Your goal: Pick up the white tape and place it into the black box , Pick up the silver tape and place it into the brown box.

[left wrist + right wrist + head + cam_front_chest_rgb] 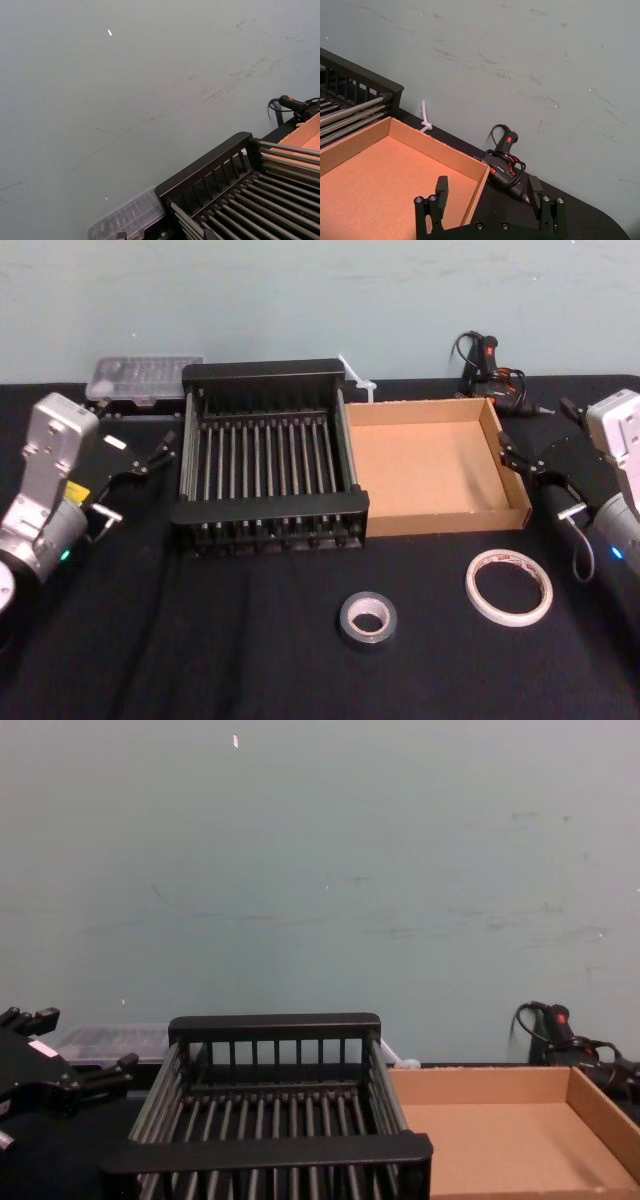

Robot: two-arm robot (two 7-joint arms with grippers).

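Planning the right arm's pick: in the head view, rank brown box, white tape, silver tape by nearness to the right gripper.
1. brown box, beside the right gripper
2. white tape, front right
3. silver tape, front centre
The left gripper is parked far left.

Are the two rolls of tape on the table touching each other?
Apart. The head view shows a plain strip of bare black table between the silver tape and the white tape.

A pale grey-green wall (320, 870), with dark scuffs and scratches, stands behind the worktop (200, 660), which has a black cover.
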